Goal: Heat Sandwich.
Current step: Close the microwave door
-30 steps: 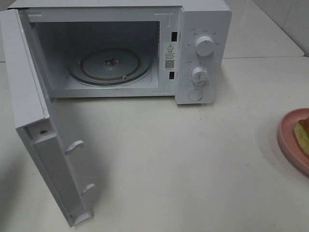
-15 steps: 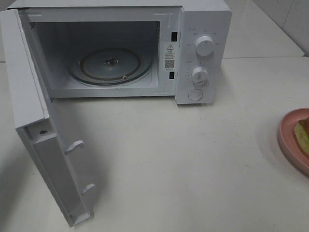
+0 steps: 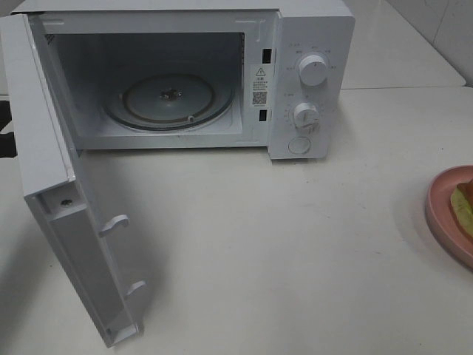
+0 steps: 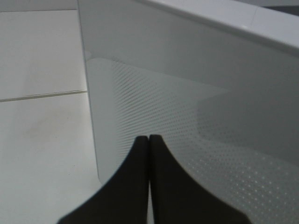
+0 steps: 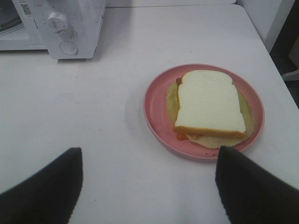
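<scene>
The sandwich (image 5: 208, 105), white bread with a tan-orange crust and pale green filling, lies on the round pink plate (image 5: 156, 112). Both show cut off at the right edge of the exterior view, the sandwich (image 3: 464, 207) on the plate (image 3: 443, 211). My right gripper (image 5: 148, 151) is open and empty, hovering just short of the plate; it is out of the exterior view. The white microwave (image 3: 310, 81) stands open, with its door (image 3: 70, 237) swung out to the left and the glass turntable (image 3: 168, 100) bare. My left gripper (image 4: 148, 138) is shut and empty at the door's outer face (image 4: 187, 121); a dark part of it shows at the left edge of the exterior view (image 3: 4, 126).
The microwave has two knobs (image 3: 313, 70) and a round button (image 3: 299, 145) on its right panel. The white tabletop (image 3: 281, 244) stretches between the microwave and the plate. A table edge and a dark gap lie at the far right in the right wrist view (image 5: 287, 46).
A dark part of the left gripper has come into view at the left edge, behind the open door. The door, plate and sandwich have not moved.
</scene>
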{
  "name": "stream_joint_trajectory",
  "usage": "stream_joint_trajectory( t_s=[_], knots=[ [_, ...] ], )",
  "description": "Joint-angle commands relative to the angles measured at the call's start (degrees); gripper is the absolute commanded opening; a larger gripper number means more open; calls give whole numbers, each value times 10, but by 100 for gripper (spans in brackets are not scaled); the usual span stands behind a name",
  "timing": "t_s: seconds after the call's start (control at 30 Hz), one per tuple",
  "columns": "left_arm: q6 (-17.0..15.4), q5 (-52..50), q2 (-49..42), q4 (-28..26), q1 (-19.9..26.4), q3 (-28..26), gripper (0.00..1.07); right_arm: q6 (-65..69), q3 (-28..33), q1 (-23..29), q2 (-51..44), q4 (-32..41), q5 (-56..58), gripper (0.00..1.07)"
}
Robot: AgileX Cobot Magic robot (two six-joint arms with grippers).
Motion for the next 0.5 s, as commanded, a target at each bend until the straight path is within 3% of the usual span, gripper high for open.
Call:
stream_joint_trajectory(
  t_s=[0.03, 0.5],
  knots=[
    [-21, -27, 15, 22, -5, -14, 0, -9, 1, -4, -15, -1, -6, 75],
    [-10, -30, 66, 11, -80, -64, 0, -9, 1, -4, -15, -1, -6, 75]
  ],
)
